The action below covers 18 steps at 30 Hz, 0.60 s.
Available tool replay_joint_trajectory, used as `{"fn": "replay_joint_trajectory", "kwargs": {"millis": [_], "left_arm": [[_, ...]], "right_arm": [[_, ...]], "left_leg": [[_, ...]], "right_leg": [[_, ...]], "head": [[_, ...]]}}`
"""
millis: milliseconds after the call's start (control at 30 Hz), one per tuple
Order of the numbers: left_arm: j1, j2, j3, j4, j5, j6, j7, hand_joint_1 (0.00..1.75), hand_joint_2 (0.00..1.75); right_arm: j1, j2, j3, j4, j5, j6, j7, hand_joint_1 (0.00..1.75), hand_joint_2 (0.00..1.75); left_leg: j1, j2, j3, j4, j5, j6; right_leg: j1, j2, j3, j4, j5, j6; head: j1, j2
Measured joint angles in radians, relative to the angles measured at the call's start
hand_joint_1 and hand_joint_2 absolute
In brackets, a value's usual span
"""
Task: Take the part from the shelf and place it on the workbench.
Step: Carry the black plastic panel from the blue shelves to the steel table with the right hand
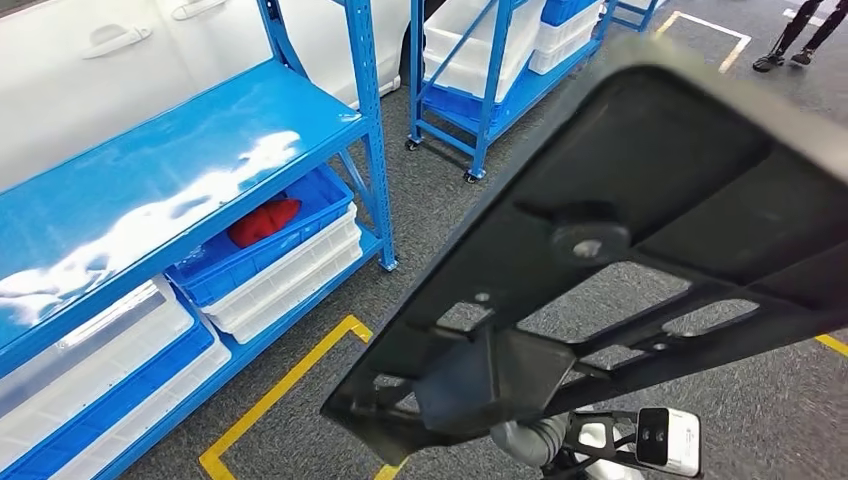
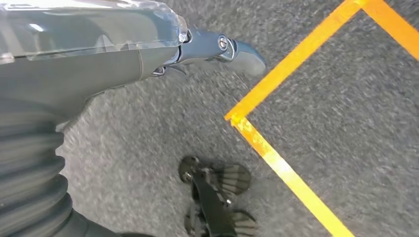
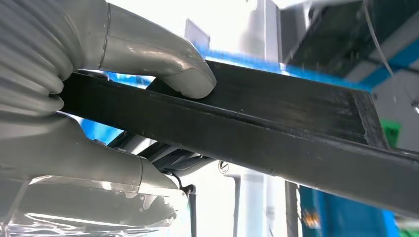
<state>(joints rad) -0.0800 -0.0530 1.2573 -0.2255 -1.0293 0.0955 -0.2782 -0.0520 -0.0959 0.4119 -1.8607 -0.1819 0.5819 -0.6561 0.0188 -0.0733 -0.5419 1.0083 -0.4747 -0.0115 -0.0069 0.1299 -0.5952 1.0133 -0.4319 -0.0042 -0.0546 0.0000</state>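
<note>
Head view, part: a large black part [image 1: 640, 250], a flat frame with cut-out openings and a round boss near its middle, is held up close to the camera and tilted, hiding much of the floor behind it.
Head view, shelf: the blue shelf [image 1: 170, 170] stands to the left of the part, well apart from it, its top board bare and shiny.
Head view, bins: on the shelf's lower level sit a blue crate [image 1: 290, 235] with a red thing [image 1: 263, 220] inside, and white bins [image 1: 290, 275] under it.
Head view, surroundings: a second blue rack [image 1: 480, 90] with white and blue bins stands beyond the shelf; a white car door [image 1: 110, 60] is behind the shelf; yellow floor tape [image 1: 280, 385] runs on grey carpet below the part; a person's legs [image 1: 800, 40] show far beyond the part.
Left wrist view, left robot hand: the left robot hand [image 2: 217, 49] hangs over the grey carpet with nothing in it; whether its fingers are apart or curled I cannot tell.
Left wrist view, floor: orange-yellow tape [image 2: 276, 163] forms a corner near the hand.
Right wrist view, right robot hand: the right robot hand [image 3: 123, 98] is clamped on the part's black edge bar [image 3: 276, 133], thumb [image 3: 163, 61] pressed on one face, fingers under the other.
Right wrist view, background: blurred blue shelving [image 3: 341, 207] lies beyond the part.
</note>
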Motion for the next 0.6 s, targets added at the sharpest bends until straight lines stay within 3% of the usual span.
{"fn": "replay_joint_trajectory", "kwargs": {"millis": [33, 67, 100, 133, 200, 267, 300, 333, 400, 467, 533, 567, 600], "left_arm": [[-0.002, 0.004, -0.002, 0.000, -0.003, -0.004, 0.002, 0.00, 1.75], [-0.005, 0.008, -0.005, 0.000, -0.006, -0.007, 0.002, 0.00, 1.75], [-0.006, 0.013, -0.007, 0.000, -0.008, -0.009, 0.001, 0.00, 1.75], [-0.006, 0.017, -0.009, 0.000, -0.008, -0.011, 0.000, 0.00, 1.75], [0.000, 0.027, -0.011, 0.000, -0.004, -0.013, -0.001, 0.00, 1.75], [0.004, 0.036, -0.011, 0.000, 0.000, -0.018, -0.001, 0.00, 1.75], [0.003, 0.040, -0.011, 0.000, 0.000, -0.020, -0.001, 0.00, 1.75], [0.002, 0.043, -0.011, 0.000, 0.001, -0.021, -0.002, 0.00, 1.75], [0.000, 0.046, -0.011, 0.000, 0.005, -0.022, -0.005, 0.00, 1.75], [-0.001, 0.050, -0.010, 0.000, 0.010, -0.022, -0.010, 0.00, 1.75], [-0.002, 0.052, -0.010, 0.000, 0.011, -0.023, -0.014, 0.00, 1.75], [-0.004, 0.053, -0.010, 0.000, 0.011, -0.023, -0.015, 0.00, 1.75], [-0.005, 0.054, -0.010, 0.000, 0.011, -0.023, -0.016, 0.00, 1.75]], "right_arm": [[-0.009, 0.000, 0.004, -0.002, -0.004, -0.015, 0.000, 1.75, 1.75], [-0.013, -0.001, 0.007, -0.006, -0.007, -0.026, 0.000, 1.75, 1.75], [-0.017, -0.002, 0.009, -0.010, -0.010, -0.031, 0.000, 1.75, 1.75], [-0.021, -0.004, 0.010, -0.014, -0.012, -0.031, 0.000, 1.75, 1.75], [-0.026, -0.005, 0.010, -0.017, -0.015, -0.021, 0.000, 1.75, 1.75], [-0.026, -0.005, 0.010, -0.014, -0.016, -0.010, 0.000, 1.75, 1.75], [-0.026, -0.005, 0.010, -0.012, -0.016, -0.007, 0.000, 1.75, 1.75], [-0.026, -0.005, 0.010, -0.011, -0.017, -0.005, 0.000, 1.75, 1.75], [-0.031, -0.005, 0.010, -0.010, -0.019, -0.005, 0.000, 1.75, 1.75], [-0.042, -0.004, 0.010, -0.008, -0.024, -0.005, 0.000, 1.75, 1.75], [-0.051, -0.002, 0.010, -0.005, -0.027, -0.005, 0.000, 1.75, 1.75], [-0.053, -0.002, 0.010, -0.003, -0.028, -0.005, 0.000, 1.75, 1.75], [-0.055, -0.002, 0.010, -0.002, -0.029, -0.005, 0.000, 1.75, 1.75]], "left_leg": [[0.000, 0.010, 0.000, -0.001, 0.003, 0.005], [0.001, 0.020, 0.002, -0.005, 0.007, 0.011], [0.003, 0.032, 0.003, -0.010, 0.011, 0.018], [0.005, 0.045, 0.004, -0.014, 0.014, 0.024], [0.001, 0.074, 0.003, -0.015, 0.013, 0.031], [-0.002, 0.102, 0.002, -0.014, 0.011, 0.031], [-0.002, 0.115, 0.003, -0.014, 0.010, 0.030], [-0.002, 0.127, 0.005, -0.014, 0.008, 0.028], [-0.005, 0.147, 0.011, -0.013, 0.002, 0.020], [-0.010, 0.166, 0.017, -0.013, -0.003, 0.010], [-0.012, 0.186, 0.022, -0.015, -0.007, -0.001], [-0.010, 0.184, 0.024, -0.013, -0.011, -0.007], [-0.007, 0.168, 0.021, 0.000, -0.023, -0.012]], "right_leg": [[-0.002, 0.009, -0.003, -0.001, 0.003, 0.007], [-0.002, 0.002, -0.007, 0.002, 0.001, 0.013], [-0.001, -0.020, -0.016, 0.018, -0.009, 0.017], [0.001, -0.050, -0.034, 0.054, -0.031, 0.020], [-0.001, -0.106, -0.096, 0.178, -0.094, 0.025], [-0.006, -0.121, -0.146, 0.277, -0.123, 0.030], [-0.008, -0.125, -0.145, 0.274, -0.111, 0.032], [-0.009, -0.132, -0.122, 0.231, -0.082, 0.031], [-0.004, -0.175, -0.043, 0.089, -0.025, 0.023], [0.006, -0.207, -0.001, 0.007, -0.006, 0.010], [0.011, -0.191, -0.003, -0.002, -0.007, -0.001], [0.009, -0.180, -0.002, -0.005, -0.006, -0.006], [0.007, -0.169, -0.001, -0.008, -0.003, -0.013]], "head": [[0.000, 0.000], [0.000, 0.000], [0.000, 0.000], [0.000, 0.000], [0.000, 0.000], [0.000, 0.000], [0.000, 0.000], [0.000, 0.000], [0.000, 0.000], [0.000, 0.000], [0.000, 0.000], [0.000, 0.000], [0.000, 0.000]]}}
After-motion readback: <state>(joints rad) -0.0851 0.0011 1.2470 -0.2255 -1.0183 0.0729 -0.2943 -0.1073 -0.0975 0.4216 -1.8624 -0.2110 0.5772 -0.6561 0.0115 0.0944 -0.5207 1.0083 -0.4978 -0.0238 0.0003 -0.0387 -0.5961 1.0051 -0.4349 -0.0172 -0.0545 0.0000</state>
